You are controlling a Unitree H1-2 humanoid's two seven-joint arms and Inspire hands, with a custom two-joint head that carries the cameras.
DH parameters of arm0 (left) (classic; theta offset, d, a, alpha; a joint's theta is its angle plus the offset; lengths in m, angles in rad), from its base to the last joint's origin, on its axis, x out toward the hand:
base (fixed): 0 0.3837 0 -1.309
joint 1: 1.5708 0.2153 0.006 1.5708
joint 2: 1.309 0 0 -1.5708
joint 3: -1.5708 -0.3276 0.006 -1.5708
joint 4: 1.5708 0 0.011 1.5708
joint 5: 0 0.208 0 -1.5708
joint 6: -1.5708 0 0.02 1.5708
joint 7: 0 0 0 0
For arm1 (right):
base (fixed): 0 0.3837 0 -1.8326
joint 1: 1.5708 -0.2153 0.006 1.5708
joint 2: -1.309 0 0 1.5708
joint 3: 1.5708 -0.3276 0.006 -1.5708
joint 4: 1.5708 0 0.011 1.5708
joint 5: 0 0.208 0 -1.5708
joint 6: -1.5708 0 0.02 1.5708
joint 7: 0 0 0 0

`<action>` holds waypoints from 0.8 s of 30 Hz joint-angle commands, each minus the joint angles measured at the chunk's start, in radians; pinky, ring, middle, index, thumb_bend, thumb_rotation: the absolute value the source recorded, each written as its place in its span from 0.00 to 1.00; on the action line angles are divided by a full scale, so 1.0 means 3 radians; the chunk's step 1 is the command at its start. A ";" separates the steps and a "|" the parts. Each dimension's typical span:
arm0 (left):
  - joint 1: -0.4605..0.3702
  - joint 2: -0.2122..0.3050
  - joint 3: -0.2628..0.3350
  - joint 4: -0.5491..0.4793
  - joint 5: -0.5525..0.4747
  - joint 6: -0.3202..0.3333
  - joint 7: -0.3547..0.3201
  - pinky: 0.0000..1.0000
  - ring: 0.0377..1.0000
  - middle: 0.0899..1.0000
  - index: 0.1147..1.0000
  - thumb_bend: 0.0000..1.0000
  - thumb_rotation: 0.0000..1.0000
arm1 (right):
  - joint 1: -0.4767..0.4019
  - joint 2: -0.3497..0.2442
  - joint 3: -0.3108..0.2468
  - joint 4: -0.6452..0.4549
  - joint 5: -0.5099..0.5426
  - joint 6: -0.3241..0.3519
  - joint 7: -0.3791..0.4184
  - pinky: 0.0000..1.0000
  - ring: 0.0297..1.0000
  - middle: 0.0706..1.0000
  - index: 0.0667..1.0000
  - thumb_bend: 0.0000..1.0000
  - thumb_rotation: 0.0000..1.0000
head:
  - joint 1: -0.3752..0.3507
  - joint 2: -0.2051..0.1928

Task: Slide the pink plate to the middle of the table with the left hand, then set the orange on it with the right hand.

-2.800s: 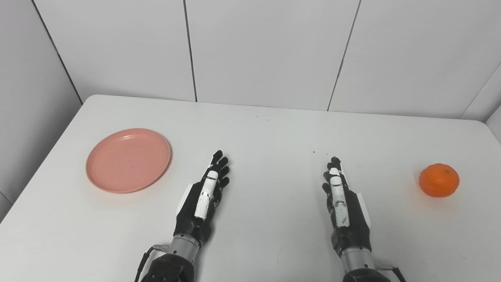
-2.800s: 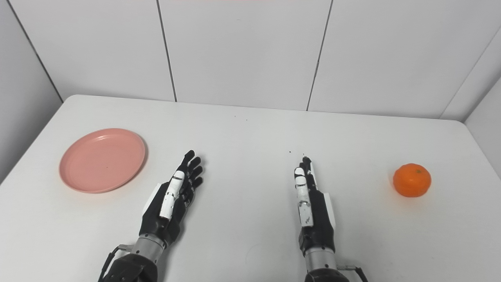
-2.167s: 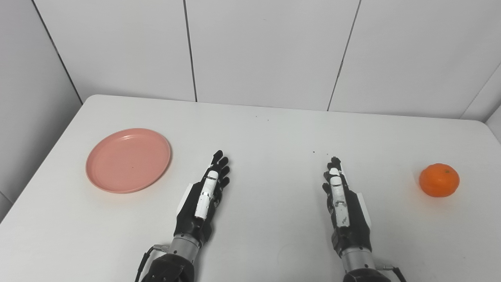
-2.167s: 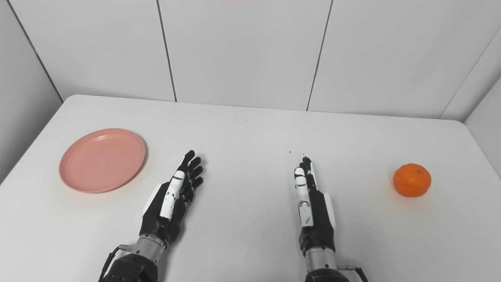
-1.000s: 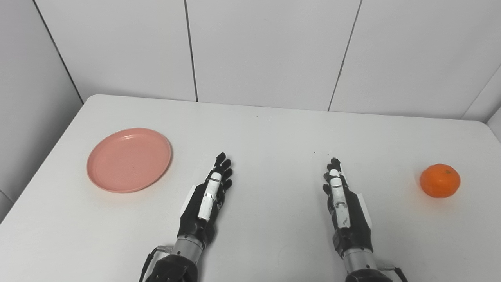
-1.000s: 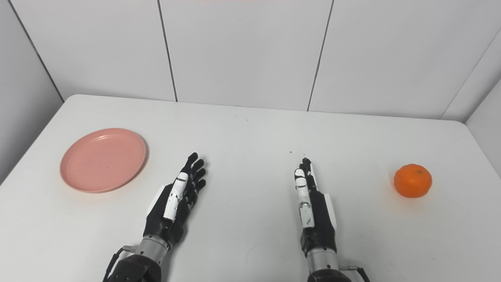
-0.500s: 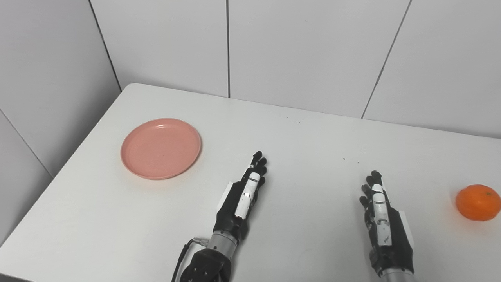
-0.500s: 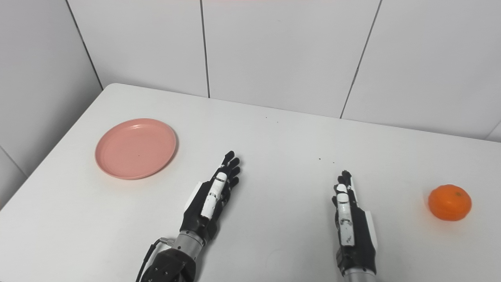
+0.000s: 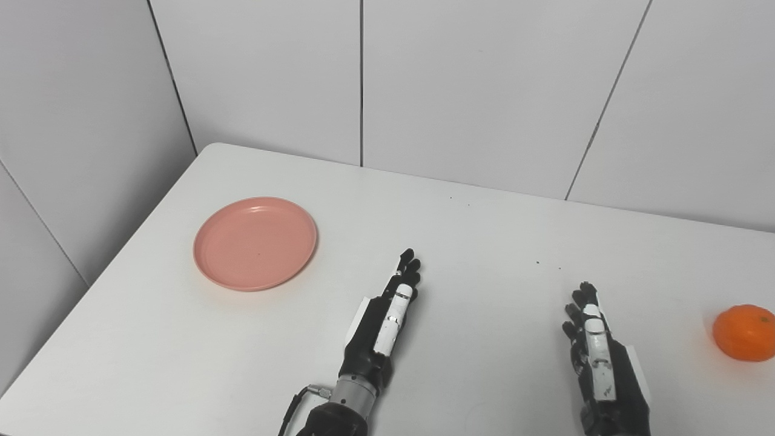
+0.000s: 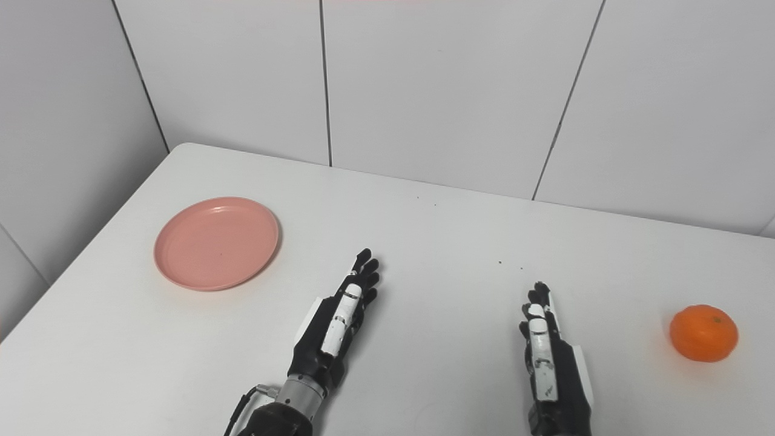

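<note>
White table (image 9: 484,242), pink plate (image 9: 255,243) lying far left of the orange (image 9: 745,332), a few dark specks (image 9: 548,264) between them

The right hand (image 9: 602,369) is cut off at its wrist by the bottom edge in both views, so its arm is out of sight. The left forearm (image 10: 272,421) is cropped there too. In the left eye view the orange (image 9: 745,332) nearly touches the right edge.

Plate (image 9: 255,243): far left on table (image 9: 484,242).
Orange (image 9: 745,333): far right.
Hands: between them, near front edge.
</note>
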 commanded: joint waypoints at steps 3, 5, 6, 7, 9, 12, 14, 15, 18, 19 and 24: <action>-0.0079 -0.0071 -0.0037 -0.0014 0.0007 -0.0075 -0.0016 1.00 1.00 1.00 1.00 0.40 1.00 | -0.0036 0.0010 -0.0014 -0.0094 0.0034 -0.0128 0.0022 1.00 1.00 1.00 1.00 0.26 1.00 | 0.0007 -0.0008; -0.0084 -0.0071 -0.0032 -0.0006 0.0007 -0.0080 -0.0013 1.00 1.00 1.00 1.00 0.40 1.00 | -0.0040 0.0006 -0.0012 -0.0085 0.0035 -0.0135 0.0026 1.00 1.00 1.00 1.00 0.26 1.00 | 0.0008 -0.0006; -0.0087 -0.0072 -0.0029 -0.0004 0.0005 -0.0082 -0.0012 1.00 1.00 1.00 1.00 0.39 1.00 | -0.0042 0.0005 -0.0010 -0.0083 0.0033 -0.0139 0.0028 1.00 1.00 1.00 1.00 0.26 1.00 | 0.0008 -0.0006; -0.0091 -0.0069 -0.0025 -0.0003 0.0007 -0.0082 -0.0010 1.00 1.00 1.00 1.00 0.39 1.00 | -0.0043 0.0007 -0.0009 -0.0080 0.0034 -0.0142 0.0027 1.00 1.00 1.00 1.00 0.26 1.00 | 0.0007 -0.0011; -0.0098 -0.0061 -0.0020 -0.0002 0.0009 -0.0089 -0.0012 1.00 1.00 1.00 1.00 0.40 1.00 | -0.0045 0.0011 -0.0007 -0.0075 0.0032 -0.0146 0.0025 1.00 1.00 1.00 1.00 0.26 1.00 | 0.0004 -0.0013; -0.0108 -0.0043 -0.0014 0.0000 0.0003 -0.0122 -0.0025 1.00 1.00 1.00 1.00 0.39 1.00 | -0.0047 0.0012 0.0000 -0.0064 0.0009 -0.0157 0.0018 1.00 1.00 1.00 1.00 0.26 1.00 | 0.0010 -0.0019; -0.0120 -0.0027 -0.0007 0.0000 -0.0007 -0.0136 -0.0038 1.00 1.00 1.00 1.00 0.39 1.00 | -0.0047 0.0008 0.0002 -0.0062 0.0012 -0.0155 0.0025 1.00 1.00 1.00 1.00 0.26 1.00 | 0.0018 -0.0022; -0.0126 -0.0020 -0.0002 -0.0003 -0.0012 -0.0136 -0.0044 1.00 1.00 1.00 1.00 0.40 1.00 | -0.0047 0.0007 0.0002 -0.0060 0.0013 -0.0161 0.0027 1.00 1.00 1.00 1.00 0.26 1.00 | 0.0018 -0.0022; -0.0153 0.0010 0.0010 -0.0033 -0.0026 -0.0106 -0.0075 1.00 1.00 1.00 1.00 0.41 1.00 | -0.0049 0.0003 0.0003 -0.0055 0.0016 -0.0163 0.0033 1.00 1.00 1.00 1.00 0.26 1.00 | 0.0041 -0.0024; -0.0165 0.0023 0.0013 -0.0045 -0.0028 -0.0096 -0.0086 1.00 1.00 1.00 1.00 0.42 1.00 | -0.0048 0.0001 0.0004 -0.0055 0.0014 -0.0161 0.0034 1.00 1.00 1.00 1.00 0.26 1.00 | 0.0041 -0.0024; -0.0239 0.0075 0.0032 -0.0129 0.0022 -0.0032 -0.0092 1.00 1.00 1.00 1.00 0.45 1.00 | -0.0053 -0.0006 -0.0004 -0.0044 0.0023 -0.0168 0.0044 1.00 1.00 1.00 1.00 0.25 1.00 | 0.0084 -0.0034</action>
